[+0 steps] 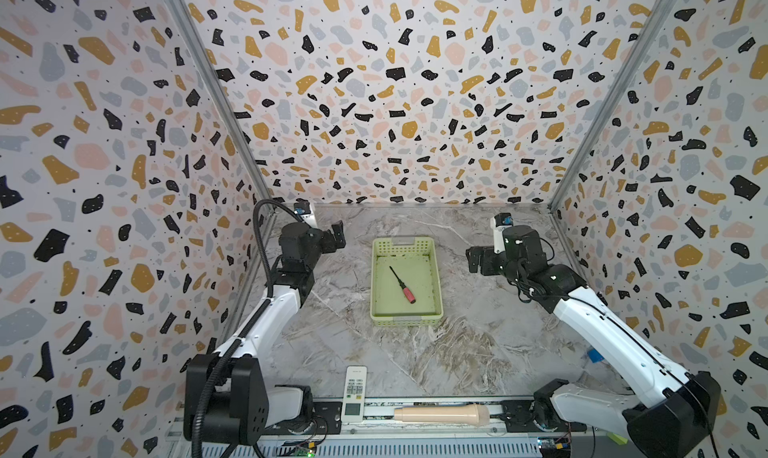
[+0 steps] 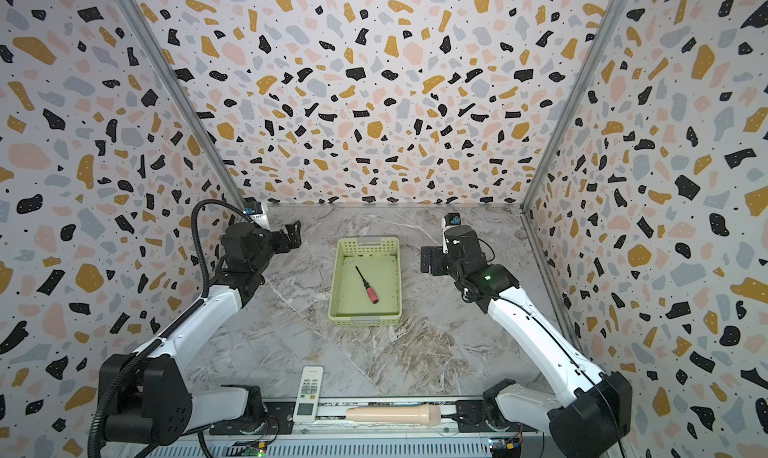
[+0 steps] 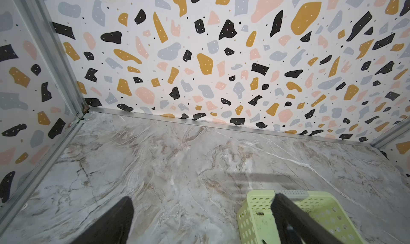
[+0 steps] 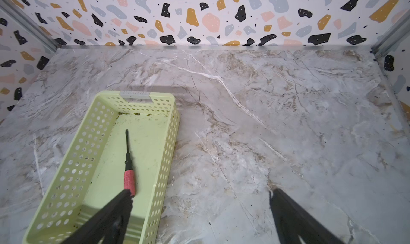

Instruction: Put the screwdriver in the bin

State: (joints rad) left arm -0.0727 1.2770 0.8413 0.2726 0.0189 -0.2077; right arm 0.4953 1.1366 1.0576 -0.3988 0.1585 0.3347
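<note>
1. Find screwdriver [image 1: 402, 284] lying diagonally on floor of bin [image 1: 405, 320], mid-bench; judge task done.
2. Read right gripper [image 1: 475, 261] spread wide, empty, beside bin's right wall, likely standing clear.
3. Read left gripper [image 1: 337, 232] spread, idle off bin's far-left corner.

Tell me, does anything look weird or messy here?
A little. The bin has dark grime along its far inside edge. The remote hangs over the table's front edge. The screwdriver lies slanted in the bin.
</note>
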